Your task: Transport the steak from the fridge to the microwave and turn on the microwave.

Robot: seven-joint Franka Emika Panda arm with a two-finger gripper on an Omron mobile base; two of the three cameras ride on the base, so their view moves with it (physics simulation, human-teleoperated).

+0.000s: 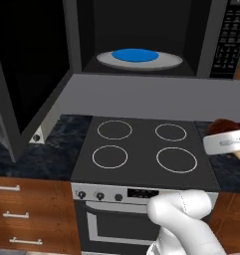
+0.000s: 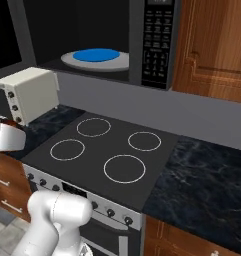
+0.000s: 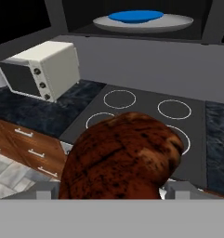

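- The end effector (image 3: pixel 111 188) is seen in the hand view with the steak (image 3: pixel 122 155) clamped between its grey fingers; it is judged to be closed on the meat.
- In the left base view the steak (image 1: pixel 225 127) shows as a brown lump behind the white hand at the right edge, level with the cooktop (image 1: pixel 144 149) and well below the microwave (image 1: pixel 141 37).
- The steak is judged to be soft and fairly light, with a greasy, uneven surface; slipping or sagging is a risk if it is swung quickly.
- A hold across the thick middle, as appears to be the case, is judged best, since thin edges would fold.
- The microwave door (image 1: pixel 29 69) is open to the left, and the black cavity is exposed.
- A grey turntable plate (image 1: pixel 139 60) carrying a blue dish (image 1: pixel 135 55) lies inside; the steak is judged to belong on it.
- The keypad (image 2: pixel 157 40) is seen on the right of the cavity, for the later start step.
- A cream toaster oven (image 2: pixel 28 94) stands on the dark counter (image 2: pixel 202 175) left of the cooktop.
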